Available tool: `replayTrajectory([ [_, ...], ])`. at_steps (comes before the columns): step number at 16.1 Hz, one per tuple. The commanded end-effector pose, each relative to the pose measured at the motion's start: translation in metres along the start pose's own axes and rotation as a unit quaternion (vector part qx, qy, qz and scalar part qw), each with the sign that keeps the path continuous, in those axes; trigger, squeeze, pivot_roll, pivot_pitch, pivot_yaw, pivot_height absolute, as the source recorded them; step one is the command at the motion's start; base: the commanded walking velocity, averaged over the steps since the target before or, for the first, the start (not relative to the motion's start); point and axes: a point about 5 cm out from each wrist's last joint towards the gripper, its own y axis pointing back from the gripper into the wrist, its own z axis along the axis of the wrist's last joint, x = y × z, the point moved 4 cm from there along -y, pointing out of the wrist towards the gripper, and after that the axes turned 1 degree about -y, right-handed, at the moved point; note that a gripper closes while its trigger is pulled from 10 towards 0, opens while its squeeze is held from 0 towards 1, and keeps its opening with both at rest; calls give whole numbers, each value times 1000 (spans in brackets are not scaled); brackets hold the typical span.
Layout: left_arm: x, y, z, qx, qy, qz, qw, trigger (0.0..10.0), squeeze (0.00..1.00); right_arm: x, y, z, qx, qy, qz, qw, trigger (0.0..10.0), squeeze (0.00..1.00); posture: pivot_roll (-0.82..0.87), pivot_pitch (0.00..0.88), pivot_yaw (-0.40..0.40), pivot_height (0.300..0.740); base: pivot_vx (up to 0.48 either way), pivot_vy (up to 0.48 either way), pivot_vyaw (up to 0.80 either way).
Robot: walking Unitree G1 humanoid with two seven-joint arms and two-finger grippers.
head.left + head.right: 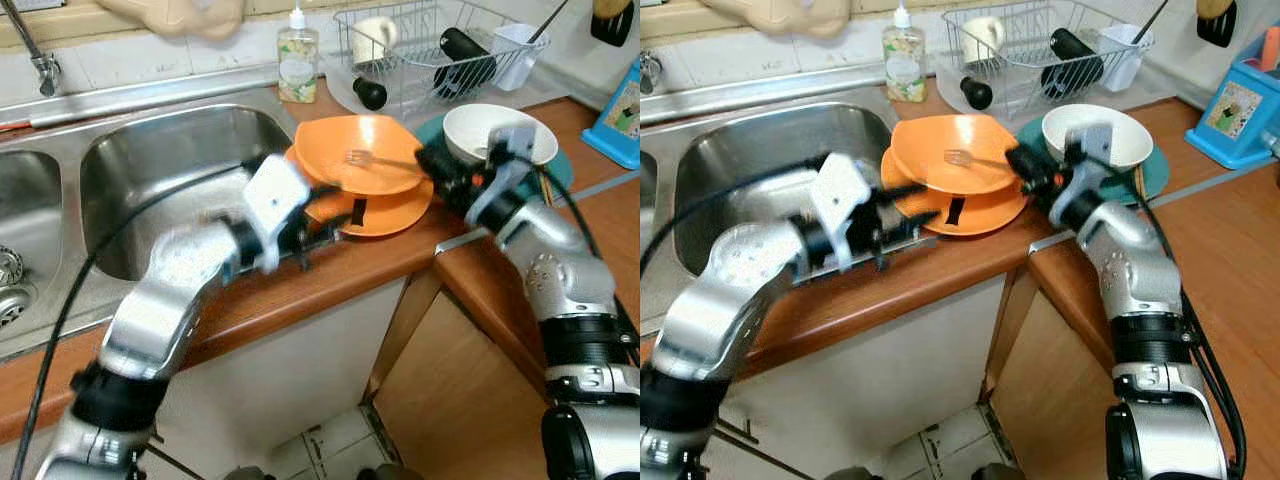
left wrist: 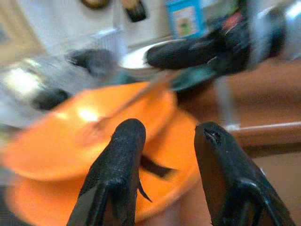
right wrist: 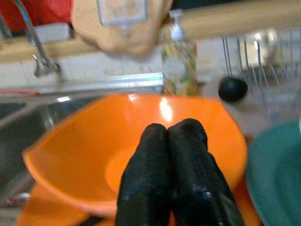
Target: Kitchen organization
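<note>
Fingers of the right gripper [image 1: 432, 163] are pressed together on the handle of a fork [image 1: 362, 158], whose tines hang over the upper orange bowl [image 1: 375, 137] at the centre of the left eye view. That bowl sits tilted on a second orange bowl [image 1: 400, 212] at the counter's edge, beside the sink [image 1: 160, 140]. To the right, a white bowl [image 1: 480, 125] rests on a teal plate [image 1: 556, 166]; the dish rack [image 1: 420, 40] stands at upper centre, a soap bottle [image 1: 297, 60] just left of it. The left gripper [image 1: 330, 225] is blurred, near the lower bowl's rim.

Seen from the right eye, the layout is the same, the fork [image 1: 960, 158] at mid-frame over the bowl.

From the left wrist, two black fingers [image 2: 117, 165] stand apart and released, aimed at the stacked bowls, with the fork slanting across above.

From the right wrist, the clenched fingers [image 3: 160, 188] cover the lower centre, the orange bowl behind them.

Judging by this, the fork is being lifted out of the bowl. Next it needs carrying clear toward rack or sink while the left gripper steadies or takes a bowl.
</note>
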Motion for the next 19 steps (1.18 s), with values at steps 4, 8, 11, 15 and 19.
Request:
replayTrajectory([
  [4,12,-18,0,25,-150,31,988,10000,0,43,-7,12,-22,-5,42,999,0,0,-36,26,14,740,0,0,0],
  [8,11,-27,0,21,-178,27,984,10000,0,52,-7,2,-2,-2,35,999,0,0,-36,26,23,740,0,0,0],
  [11,11,-22,1,-2,-143,36,989,10000,0,49,0,-2,18,4,10,1000,10000,0,-36,30,21,740,0,0,0],
  [15,-2,-12,-6,0,-115,3,993,10000,0,34,10,-7,24,-7,-21,999,10000,1000,-34,33,20,740,0,0,0],
  [19,-8,-6,-11,3,-96,-5,995,10000,0,20,19,-14,34,-18,-49,998,10000,1000,-39,35,22,740,0,0,0],
])
